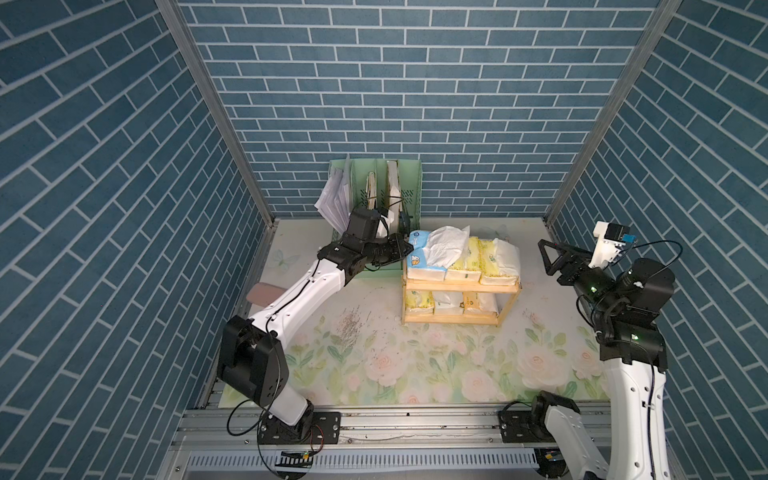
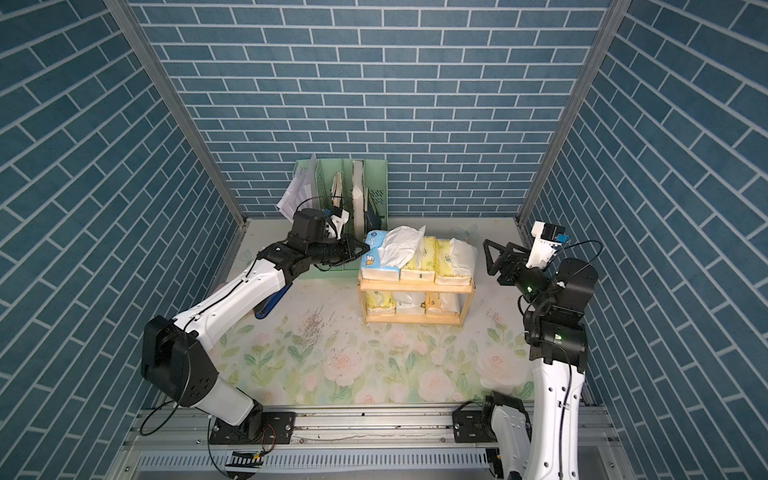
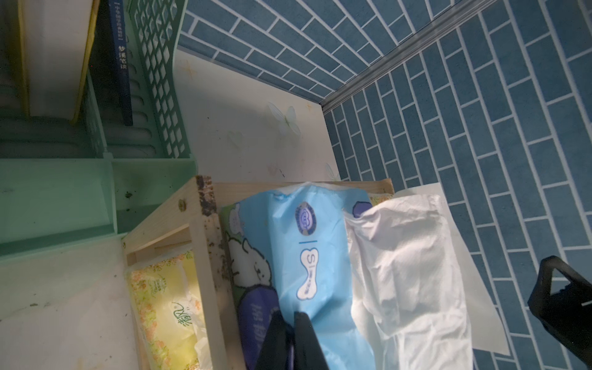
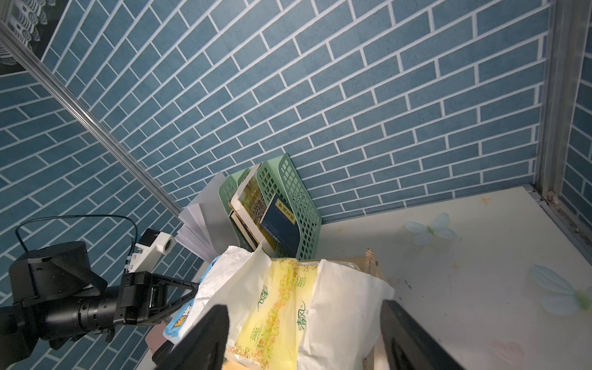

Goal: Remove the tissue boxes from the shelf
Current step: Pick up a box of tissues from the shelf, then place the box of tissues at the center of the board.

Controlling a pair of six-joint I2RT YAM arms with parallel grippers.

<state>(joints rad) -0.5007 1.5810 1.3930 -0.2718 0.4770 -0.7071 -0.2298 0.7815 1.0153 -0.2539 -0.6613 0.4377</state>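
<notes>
The light wood shelf (image 1: 457, 319) (image 2: 415, 319) stands at the back middle of the floral mat. Its top board carries a blue-white tissue box (image 1: 419, 261) (image 3: 307, 243) with white tissue (image 3: 407, 272) sticking out, and pale yellow ones (image 1: 469, 262) (image 4: 272, 314) beside it. Three more packs (image 1: 449, 301) sit on the lower tier. My left gripper (image 1: 409, 248) (image 3: 290, 315) is at the shelf's left end, shut on the blue-white pack's wrapper. My right gripper (image 1: 544, 257) (image 4: 302, 306) hangs open just right of the shelf, touching nothing.
A mint-green file organizer (image 1: 374, 195) with books and loose papers stands against the back wall, right behind my left wrist. A pink flat case (image 1: 262, 293) lies under my left arm. Blue brick walls close in the back and both sides.
</notes>
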